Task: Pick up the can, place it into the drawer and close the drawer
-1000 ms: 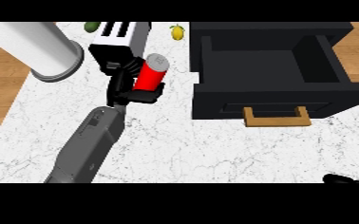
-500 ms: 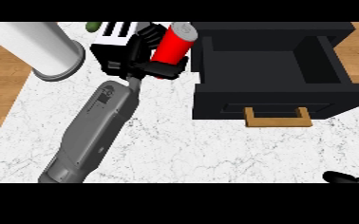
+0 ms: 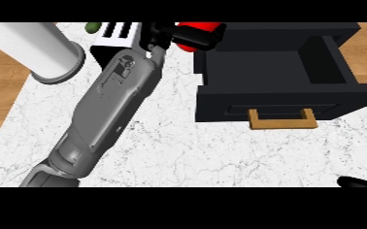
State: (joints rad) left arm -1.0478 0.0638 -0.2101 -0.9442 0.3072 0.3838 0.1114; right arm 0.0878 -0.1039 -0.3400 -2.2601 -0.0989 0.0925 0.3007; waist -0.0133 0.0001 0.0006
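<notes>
The left forearm (image 3: 108, 106) was stretched diagonally across the marbled white counter (image 3: 179, 160), rising from the lower left edge of the head view towards the top centre. At its far end the black left hand (image 3: 163, 35) was curled round the red can (image 3: 197, 33), which was held at the very top of the view, off the counter surface and just over the far-left corner of the black drawer unit (image 3: 279, 39). Only part of the can was shown — its red body was partly covered by the dark fingers and cut off by the upper edge.

The drawer (image 3: 276, 85) was pulled out towards the viewer and its inside was seen as dark and open, with a tan handle (image 3: 282, 121) fixed on its front panel. The can was not inside it; it was held above the drawer's left wall, towards the back.

Of the right hand (image 3: 351, 182) only a small black tip was seen at the lower right corner, so whether its fingers were straight or curled could not be told.

A large white cylinder (image 3: 39, 48) was stood at the upper left, and a black-and-white striped object (image 3: 118, 33) lay behind the wrist, with a small green item (image 3: 92, 27) just beside it.

No label, brand or writing could be read on the can or elsewhere — a faint mark on the forearm casing was not legible.
</notes>
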